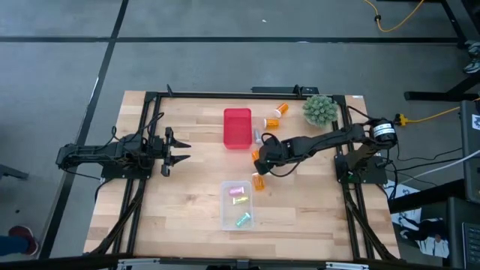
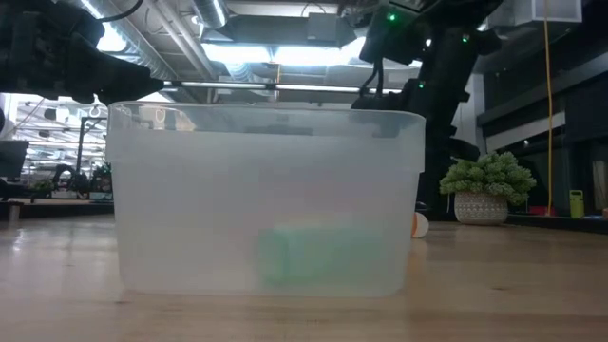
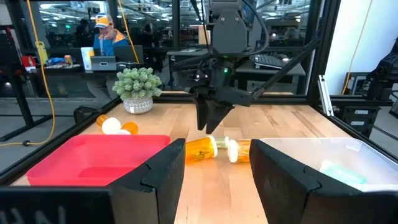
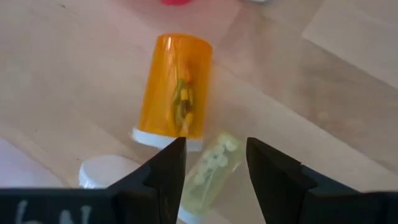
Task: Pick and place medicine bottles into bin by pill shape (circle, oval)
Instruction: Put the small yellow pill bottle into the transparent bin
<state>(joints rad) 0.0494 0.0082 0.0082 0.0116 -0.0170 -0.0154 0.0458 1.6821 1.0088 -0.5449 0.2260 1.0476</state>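
Just ahead of the right hand (image 4: 211, 165), whose open fingers grip nothing, a small yellow bottle (image 4: 208, 169) lies on the counter (image 4: 74, 68), long axis running into the gap, an orange bottle (image 4: 177, 84) just beyond; left hand (image 1: 174, 148) waits well apart, also open

Four cameras — one overhead, one at tabletop level, one on each wrist.

You look straight down on the whole tabletop (image 1: 187, 187); the low view sits right against the clear bin (image 2: 266, 199). Your left wrist faces across toward the plant (image 3: 138, 87) — shared with both — while the right wrist hovers close over an orange bottle (image 4: 177, 84).
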